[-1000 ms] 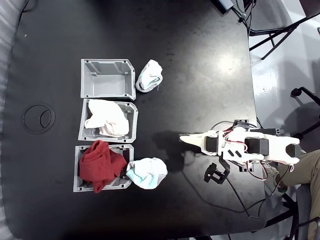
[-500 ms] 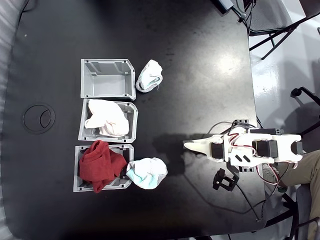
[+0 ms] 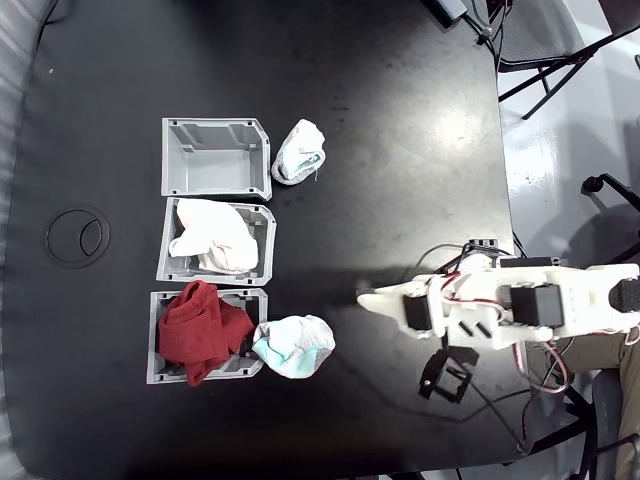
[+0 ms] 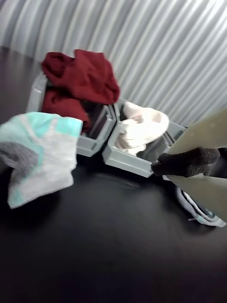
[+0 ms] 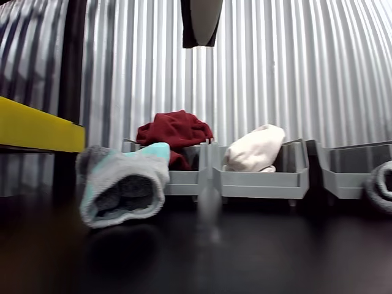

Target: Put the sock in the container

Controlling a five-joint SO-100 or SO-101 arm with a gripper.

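The sock (image 3: 293,345), a white fuzzy ball with a mint-teal patch, lies on the black table against the corner of the bin of red cloth. It looms at the left in the wrist view (image 4: 40,156) and in the other view (image 5: 122,184). The container (image 3: 215,170), the bare grey bin, stands at the top of the row of three and at the right in the other view (image 5: 358,168). My gripper (image 3: 364,298) hangs above the table right of the sock, apart from it, shut with nothing held. Its fingers (image 4: 189,162) enter the wrist view from the right.
The middle bin (image 3: 266,240) holds a white-pinkish cloth (image 3: 212,236); the lower bin (image 3: 154,372) holds red cloth (image 3: 200,330). A small folded white sock (image 3: 299,152) lies beside the bare bin. Cables (image 3: 500,400) trail near the arm's base. The table's right edge is close behind the arm.
The arm has swung downward in the fixed view, and its tip has crept a little left towards the sock. Socks and bins have not moved.
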